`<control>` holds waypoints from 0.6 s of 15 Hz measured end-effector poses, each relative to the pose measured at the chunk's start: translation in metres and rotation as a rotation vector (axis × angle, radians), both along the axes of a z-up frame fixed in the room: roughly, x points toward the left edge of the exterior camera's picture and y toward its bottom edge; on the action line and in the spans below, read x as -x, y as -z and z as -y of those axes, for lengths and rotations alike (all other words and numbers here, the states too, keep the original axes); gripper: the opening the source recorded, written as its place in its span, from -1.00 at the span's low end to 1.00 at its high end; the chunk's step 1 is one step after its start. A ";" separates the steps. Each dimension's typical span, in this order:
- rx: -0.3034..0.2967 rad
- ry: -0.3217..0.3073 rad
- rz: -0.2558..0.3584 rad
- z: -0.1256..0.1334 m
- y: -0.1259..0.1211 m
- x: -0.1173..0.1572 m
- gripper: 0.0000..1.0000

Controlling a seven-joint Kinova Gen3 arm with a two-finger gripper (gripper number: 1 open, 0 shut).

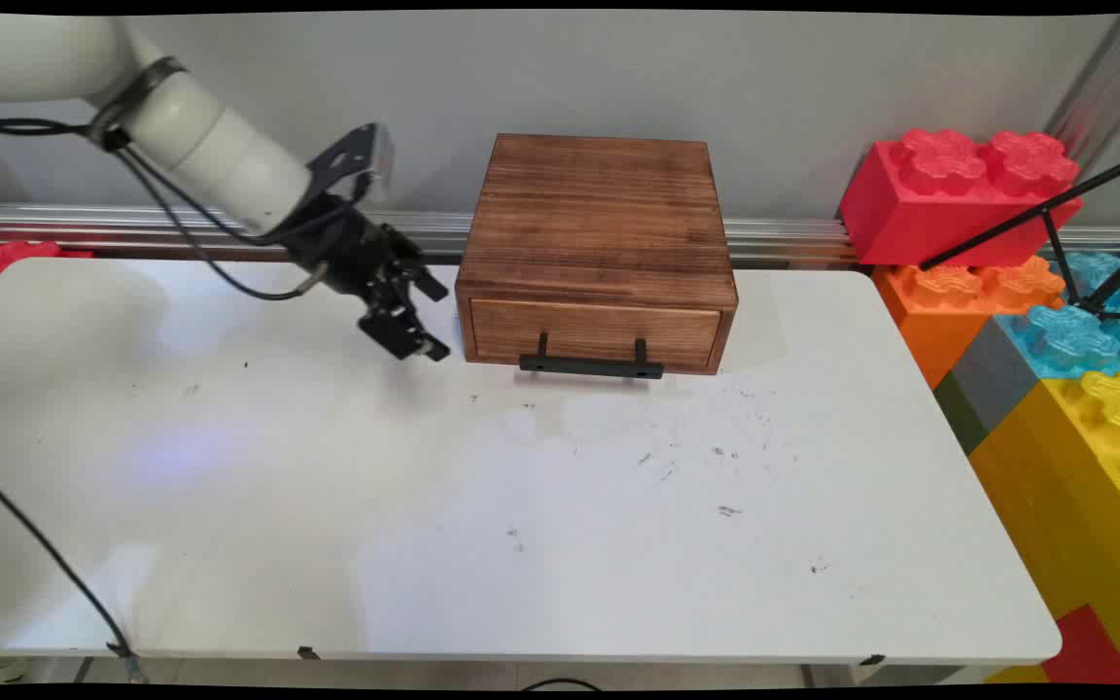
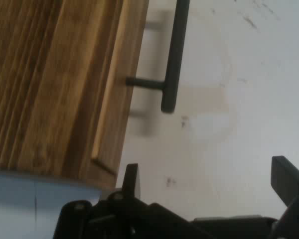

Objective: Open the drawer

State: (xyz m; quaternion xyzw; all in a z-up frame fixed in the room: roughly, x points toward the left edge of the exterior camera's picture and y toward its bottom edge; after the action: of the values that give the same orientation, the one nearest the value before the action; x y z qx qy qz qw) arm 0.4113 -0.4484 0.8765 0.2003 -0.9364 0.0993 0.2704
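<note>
The wooden box (image 1: pixel 599 243) stands at the back of the white table (image 1: pixel 521 525), just to the right of the claw (image 1: pixel 421 321), with its drawer front (image 1: pixel 594 333) shut and the black handle (image 1: pixel 591 366) jutting out from it toward the near side. The claw hangs released above the table, its two fingers (image 2: pixel 131 180) spread wide with nothing between them, beside the box's left front corner and apart from the handle. Farther right, past the table's end, big toy bricks (image 1: pixel 1027 282) are stacked in red, orange, blue and yellow.
</note>
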 end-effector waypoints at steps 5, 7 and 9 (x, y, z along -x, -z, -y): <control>0.002 -0.020 0.048 0.019 -0.013 0.057 1.00; 0.004 -0.019 0.069 0.025 -0.018 0.075 1.00; 0.002 -0.012 0.093 0.029 -0.019 0.088 1.00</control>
State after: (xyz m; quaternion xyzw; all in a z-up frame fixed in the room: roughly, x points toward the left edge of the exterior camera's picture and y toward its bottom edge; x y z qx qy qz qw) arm 0.3228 -0.4776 0.8958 0.2009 -0.9466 0.1112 0.2262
